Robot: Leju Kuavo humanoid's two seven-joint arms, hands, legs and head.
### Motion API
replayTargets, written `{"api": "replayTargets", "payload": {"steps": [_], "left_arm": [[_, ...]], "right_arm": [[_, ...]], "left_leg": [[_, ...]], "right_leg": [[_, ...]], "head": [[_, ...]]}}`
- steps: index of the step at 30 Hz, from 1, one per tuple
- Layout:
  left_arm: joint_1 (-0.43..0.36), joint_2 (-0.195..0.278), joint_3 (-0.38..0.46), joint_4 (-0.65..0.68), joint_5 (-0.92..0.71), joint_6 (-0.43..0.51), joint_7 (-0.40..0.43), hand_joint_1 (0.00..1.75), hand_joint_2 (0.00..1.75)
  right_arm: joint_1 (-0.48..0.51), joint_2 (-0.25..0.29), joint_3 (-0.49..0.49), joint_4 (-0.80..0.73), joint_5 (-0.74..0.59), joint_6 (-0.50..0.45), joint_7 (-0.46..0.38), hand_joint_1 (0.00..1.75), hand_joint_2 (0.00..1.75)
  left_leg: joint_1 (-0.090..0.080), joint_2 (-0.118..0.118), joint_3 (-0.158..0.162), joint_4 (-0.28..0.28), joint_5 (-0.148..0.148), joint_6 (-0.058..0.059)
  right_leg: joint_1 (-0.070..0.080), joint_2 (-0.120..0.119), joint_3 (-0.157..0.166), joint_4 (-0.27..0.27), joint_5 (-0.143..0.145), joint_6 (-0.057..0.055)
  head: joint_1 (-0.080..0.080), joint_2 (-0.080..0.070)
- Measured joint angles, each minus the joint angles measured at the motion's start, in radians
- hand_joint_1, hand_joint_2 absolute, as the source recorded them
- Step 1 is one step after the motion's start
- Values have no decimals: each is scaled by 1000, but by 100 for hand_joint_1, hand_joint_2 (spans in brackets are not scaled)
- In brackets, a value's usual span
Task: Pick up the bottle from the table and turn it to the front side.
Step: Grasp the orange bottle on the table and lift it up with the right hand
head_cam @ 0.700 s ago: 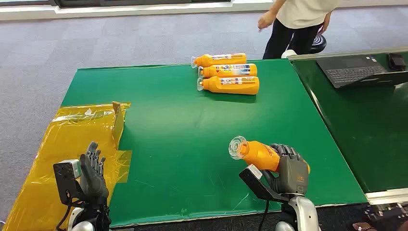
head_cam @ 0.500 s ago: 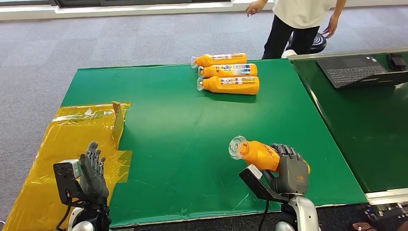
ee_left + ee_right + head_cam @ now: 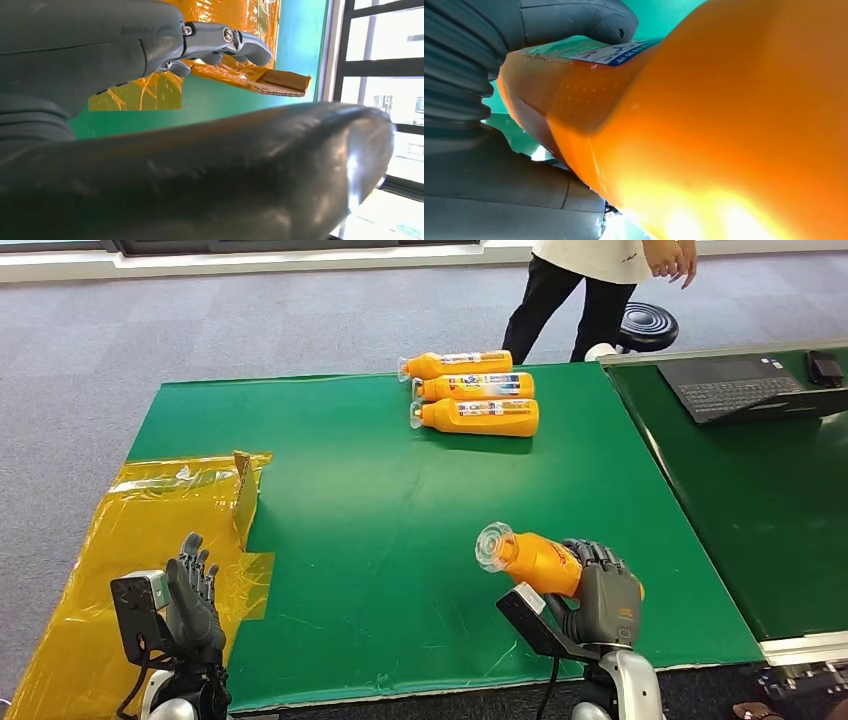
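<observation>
Right hand point(image 3: 603, 598) wrapped tight around orange bottle point(image 3: 535, 559), lifted above green worktop point(image 3: 380, 510), left hand point(image 3: 192, 600) empty, fingers apart

Orange bottle point(image 3: 535, 560), gripped and raised off the green desk point(image 3: 400, 500).
Held in the right hand point(image 3: 603, 597) near the front right part of the desk, lying roughly level, clear cap end pointing left and slightly away from the robot. Body wrapped by the fingers around its rear half, neck and cap protruding free. Label with blue and green print partly visible under the thumb in the right wrist view.
</observation>
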Motion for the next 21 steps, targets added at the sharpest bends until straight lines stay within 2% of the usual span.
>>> {"api": "replayTargets", "payload": {"steps": [5, 8, 10, 13, 14, 16, 21], "left_arm": [[-10, 0, 0, 1, -2, -4, 6, 0, 0], [-14, -2, -3, 2, -16, -11, -8, 0, 0], [-34, -9, -19, 22, -90, -44, -64, 0, 0], [-138, -45, -117, 140, -216, -73, -163, 0, 0], [-169, -58, -157, 181, -227, -68, -179, 0, 0], [-202, -73, -211, 233, -226, -59, -190, 0, 0], [-237, -74, -257, 292, -211, -52, -192, 0, 0]], "right_arm": [[15, 7, -1, -16, -14, -6, -23, 175, 175], [20, 13, -2, -19, -92, -9, -91, 175, 175], [2, 25, -2, -16, -264, 32, -241, 175, 175], [-104, 60, 18, 11, -696, 72, -581, 175, 175], [-144, 70, 31, 20, -812, 65, -647, 175, 175], [-194, 81, 54, 30, -898, 52, -665, 175, 175], [-216, 83, 78, 46, -855, 39, -621, 175, 175]], "left_leg": [[0, 0, 0, 0, 0, 0], [0, 0, 0, 0, 0, 0], [0, 0, -1, 0, 1, 0], [-2, -2, -5, 0, 6, 2], [-2, -1, -5, 0, 6, 3], [-2, 0, -2, 0, 6, 3], [-2, 1, -3, 0, 7, 2]], "right_leg": [[0, 0, 0, 0, 0, 0], [0, 0, 0, 0, 0, 0], [0, 0, -1, 0, 1, 0], [-2, -2, -4, 0, 5, 3], [-2, -2, -3, 0, 5, 3], [-2, 1, -2, 0, 7, 3], [-2, 2, -3, 0, 8, 3]], "head": [[0, 0], [0, 0], [0, 0], [0, 0], [0, 0], [0, 0], [0, 0]]}}
